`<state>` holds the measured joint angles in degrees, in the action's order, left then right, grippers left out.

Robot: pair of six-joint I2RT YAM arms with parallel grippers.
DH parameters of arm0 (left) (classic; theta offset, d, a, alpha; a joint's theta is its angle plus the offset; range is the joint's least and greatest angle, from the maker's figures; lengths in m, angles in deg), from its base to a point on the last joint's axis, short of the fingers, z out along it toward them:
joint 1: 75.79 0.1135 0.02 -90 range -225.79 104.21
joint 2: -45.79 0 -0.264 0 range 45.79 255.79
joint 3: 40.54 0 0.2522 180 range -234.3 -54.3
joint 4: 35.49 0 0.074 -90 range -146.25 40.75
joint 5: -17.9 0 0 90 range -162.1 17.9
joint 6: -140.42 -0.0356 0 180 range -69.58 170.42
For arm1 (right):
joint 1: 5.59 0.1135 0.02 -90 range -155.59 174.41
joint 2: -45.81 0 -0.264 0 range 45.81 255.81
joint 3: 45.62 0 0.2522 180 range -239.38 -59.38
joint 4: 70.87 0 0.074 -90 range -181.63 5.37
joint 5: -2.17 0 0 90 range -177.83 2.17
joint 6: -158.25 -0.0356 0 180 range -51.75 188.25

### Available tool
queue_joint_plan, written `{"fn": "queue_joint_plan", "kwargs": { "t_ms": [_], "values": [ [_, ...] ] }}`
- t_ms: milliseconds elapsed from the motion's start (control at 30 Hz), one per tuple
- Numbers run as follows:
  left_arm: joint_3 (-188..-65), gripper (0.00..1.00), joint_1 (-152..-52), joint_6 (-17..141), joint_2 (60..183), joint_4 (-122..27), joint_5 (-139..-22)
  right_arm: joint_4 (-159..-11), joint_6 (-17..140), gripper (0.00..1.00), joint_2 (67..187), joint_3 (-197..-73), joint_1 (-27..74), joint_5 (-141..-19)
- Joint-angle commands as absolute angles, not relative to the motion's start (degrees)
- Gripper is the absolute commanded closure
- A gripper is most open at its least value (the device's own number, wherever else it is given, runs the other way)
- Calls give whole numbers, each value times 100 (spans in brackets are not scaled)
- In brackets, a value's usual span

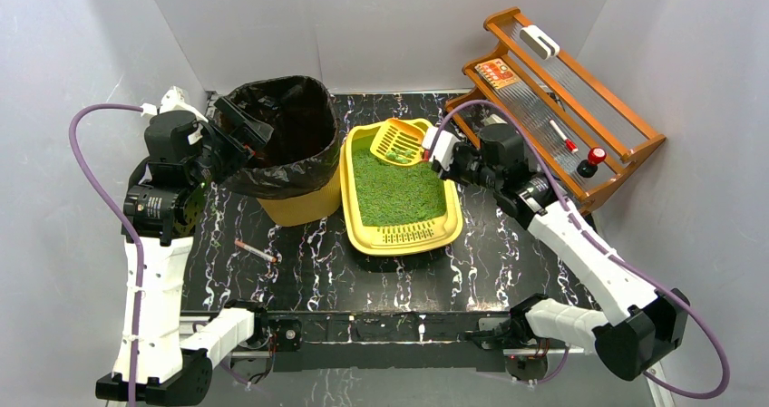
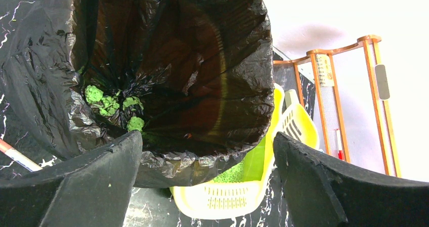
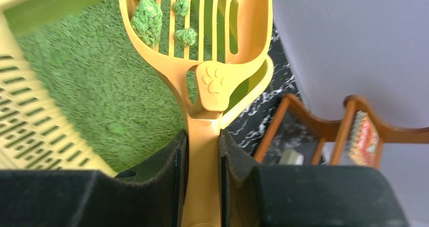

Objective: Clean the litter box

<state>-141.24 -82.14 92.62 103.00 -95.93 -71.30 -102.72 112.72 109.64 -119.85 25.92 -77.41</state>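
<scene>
The yellow litter box [image 1: 400,237] lies mid-table with green litter [image 1: 396,189] and a slotted grate at its near end. My right gripper [image 1: 442,149] is shut on the handle of the orange slotted scoop [image 1: 399,141], held over the box's far end. In the right wrist view the gripper [image 3: 203,151] clamps the scoop [image 3: 211,83], which carries green clumps [image 3: 146,17] above the litter [image 3: 101,95]. My left gripper [image 1: 240,126] is open at the left rim of the yellow bin with black bag [image 1: 281,144]. In its wrist view [image 2: 207,166] the bag [image 2: 167,60] holds green clumps [image 2: 109,103].
A wooden rack [image 1: 562,90] stands at the back right, close behind the right arm, with a red-knobbed item [image 1: 594,158] on it. A pen [image 1: 256,250] lies on the black marbled table in front of the bin. White walls enclose the table.
</scene>
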Motion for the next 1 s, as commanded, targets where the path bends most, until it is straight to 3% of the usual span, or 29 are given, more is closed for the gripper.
{"fn": "queue_joint_plan", "kwargs": {
  "t_ms": [0,200,500,733,967],
  "values": [
    [-14120,2,-8230,9210,10274,-9469,-7210,-10745,9766,100,10958,-12316,2586,-7748],
    [-14103,2,-8229,9137,10203,-9494,-7210,-10793,9578,100,10986,-12289,2585,-7804],
    [-14090,2,-8229,9147,10177,-9599,-7194,-11410,9849,100,11243,-13250,2698,-8280],
    [-14168,2,-8229,9140,10199,-9650,-7210,-9956,11476,100,10731,-12053,2773,-8300],
    [-14193,2,-8229,9147,10158,-9757,-7096,-10523,11365,100,11106,-13092,2774,-8048]
  ]
}}
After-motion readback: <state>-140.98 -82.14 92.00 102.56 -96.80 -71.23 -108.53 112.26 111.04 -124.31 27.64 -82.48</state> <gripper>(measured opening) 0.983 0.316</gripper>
